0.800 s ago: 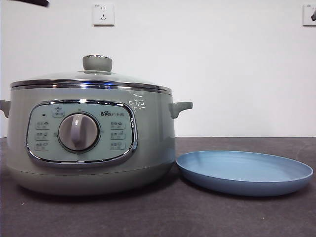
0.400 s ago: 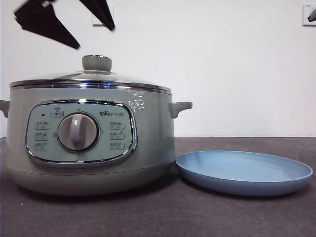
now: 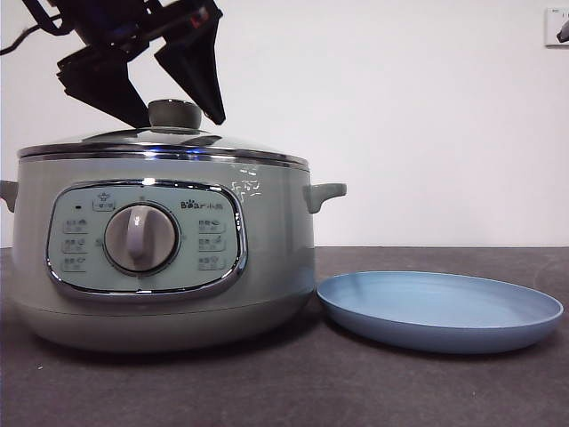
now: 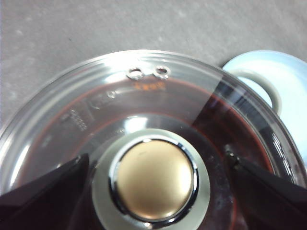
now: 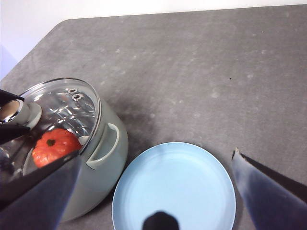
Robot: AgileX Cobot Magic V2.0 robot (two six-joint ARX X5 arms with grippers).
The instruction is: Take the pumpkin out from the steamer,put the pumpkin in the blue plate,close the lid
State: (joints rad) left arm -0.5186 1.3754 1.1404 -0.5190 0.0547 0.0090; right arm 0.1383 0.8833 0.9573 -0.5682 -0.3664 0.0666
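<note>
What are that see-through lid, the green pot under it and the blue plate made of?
The lid looks like glass: the pumpkin shows through it, and a shiny chrome-like band rims it. Its knob has a satin tan-gold, probably metal cap. The steamer has a smooth pale-green shell, painted metal or plastic, I cannot tell which. The blue plate is matte, likely plastic.

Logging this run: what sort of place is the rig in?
Probably a lab mock-up of a kitchen: a Bear electric steamer and empty blue plate on a bare grey table, against a plain white wall with sockets.
</note>
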